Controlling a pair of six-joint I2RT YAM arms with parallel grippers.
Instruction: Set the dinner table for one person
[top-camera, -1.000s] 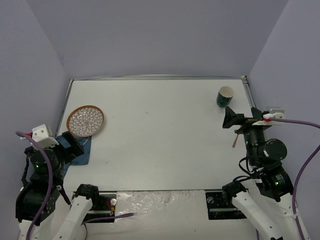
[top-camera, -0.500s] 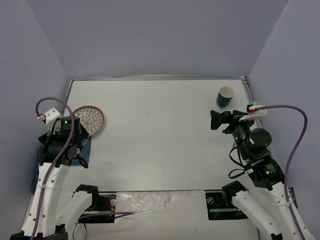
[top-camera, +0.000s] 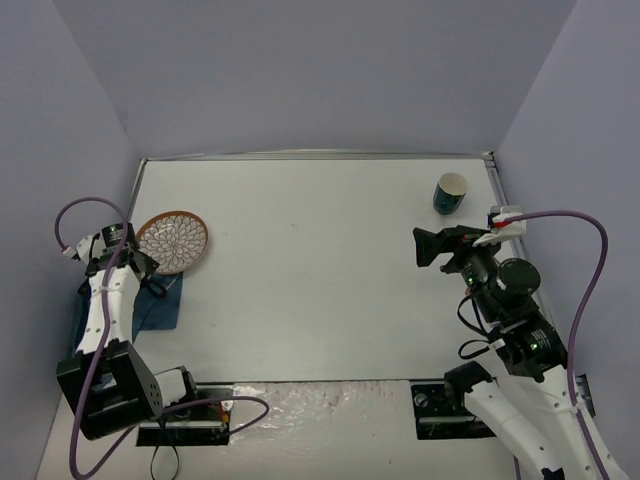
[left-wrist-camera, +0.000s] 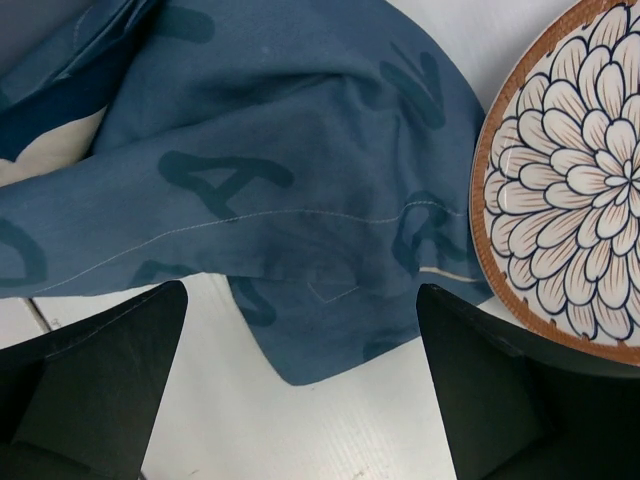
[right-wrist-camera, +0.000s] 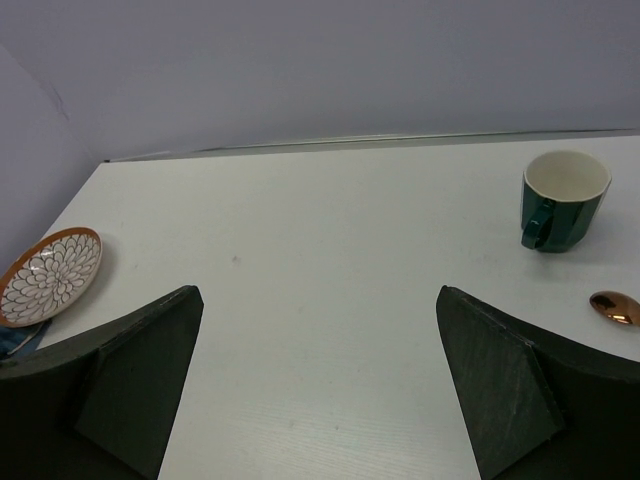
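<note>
The left gripper is spread wide with nothing between its black fingers. It points down over the near corner of a rumpled blue cloth placemat printed with darker blue letters. I cannot tell whether the fingers touch the cloth. In the left wrist view the cloth fills the frame from 9 o'clock round to 1 o'clock. A round plate with an orange-brown rim and a navy-and-white petal pattern sits at 2 o'clock, its rim overlapping the cloth's edge.

Seen from above, this left gripper works at the 9 o'clock edge of the dinner table, a large matte white rectangular top. The plate is at its 1 o'clock and the placemat is under and below it.

The right gripper is also spread wide and holds nothing. It hangs above the table's 3 o'clock side and faces across the white surface. In its own view a dark green mug with a cream inside stands upright between 2 and 3 o'clock. The bowl of a copper-coloured spoon lies on the tabletop at 3 o'clock, near the mug but apart from it. The patterned plate is well away at 9 o'clock. From above, the mug is at 12 o'clock from this gripper.
</note>
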